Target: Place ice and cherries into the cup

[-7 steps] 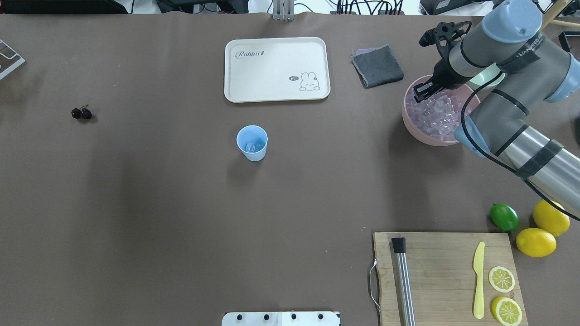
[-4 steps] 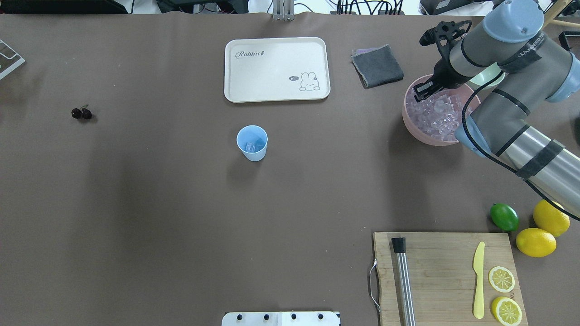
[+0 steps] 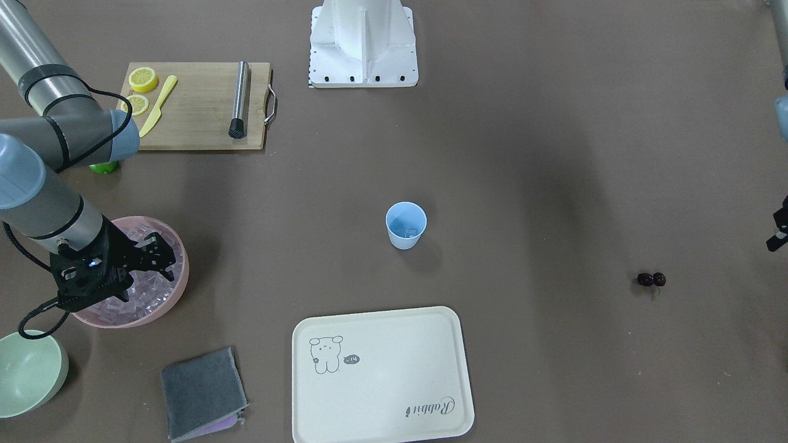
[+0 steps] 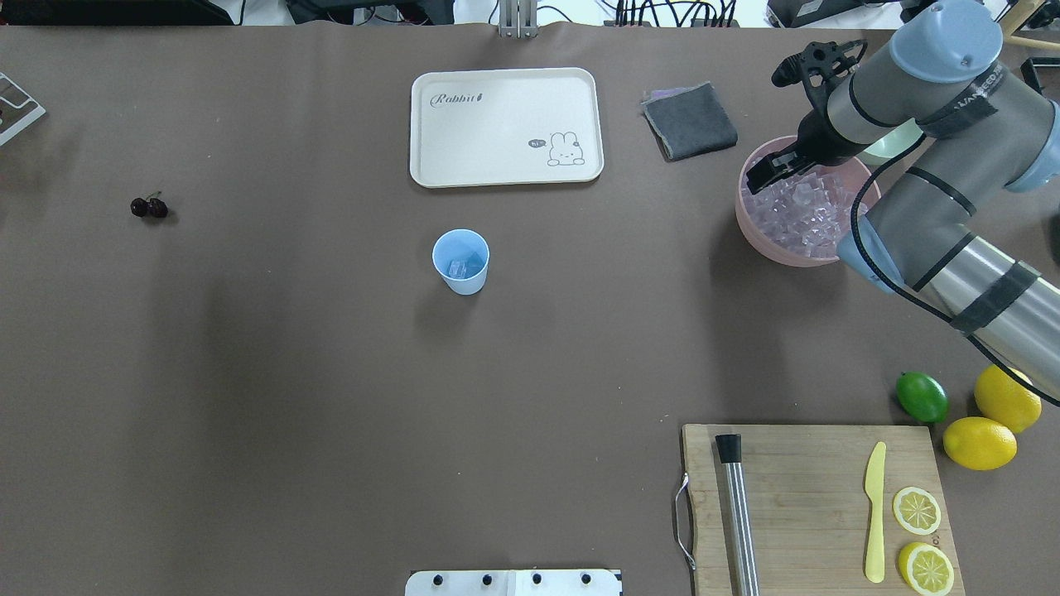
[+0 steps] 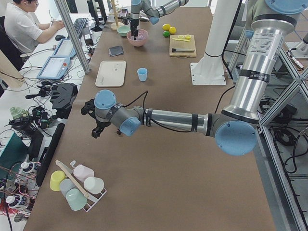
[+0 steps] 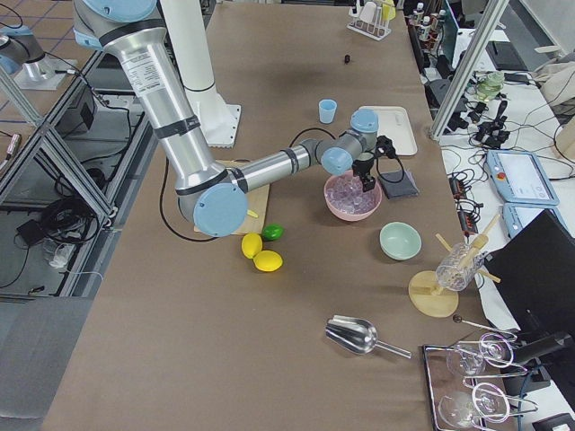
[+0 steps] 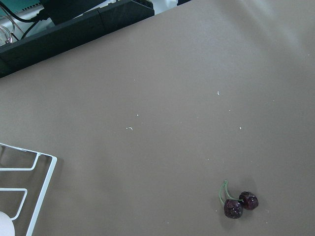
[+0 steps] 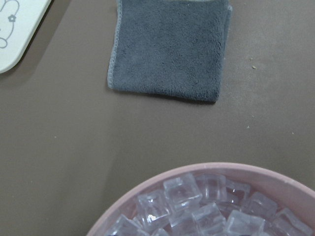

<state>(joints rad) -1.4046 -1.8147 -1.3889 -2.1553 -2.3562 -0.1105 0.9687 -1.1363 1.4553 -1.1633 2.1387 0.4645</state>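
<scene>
The light-blue cup [image 4: 460, 258] stands mid-table with one clear ice cube [image 4: 457, 267] inside. More ice [image 4: 799, 211] fills the pink bowl [image 4: 749, 223] on the right. My right gripper [image 4: 760, 174] hangs over the bowl's far-left part, fingers pointing down at the cubes; they are opening. The right wrist view shows the bowl's ice [image 8: 197, 209] and a grey cloth. The cherries [image 4: 149, 207] lie alone far to the left. They also show low in the left wrist view as cherries [image 7: 240, 205]. Only a black edge of my left gripper [image 3: 777, 234] shows, so I cannot tell its state.
A cream tray [image 4: 505, 124] lies beyond the cup and a grey cloth [image 4: 689, 120] beside the pink bowl. A cutting board [image 4: 816, 505] holds a muddler, a knife and lemon slices, with a lime [image 4: 921, 396] and lemons nearby. A pale green bowl [image 3: 28, 372] sits behind the right arm.
My right gripper has opened wider over the pink bowl and the arm's wrist has swung slightly. Cup and cherries have not moved.
</scene>
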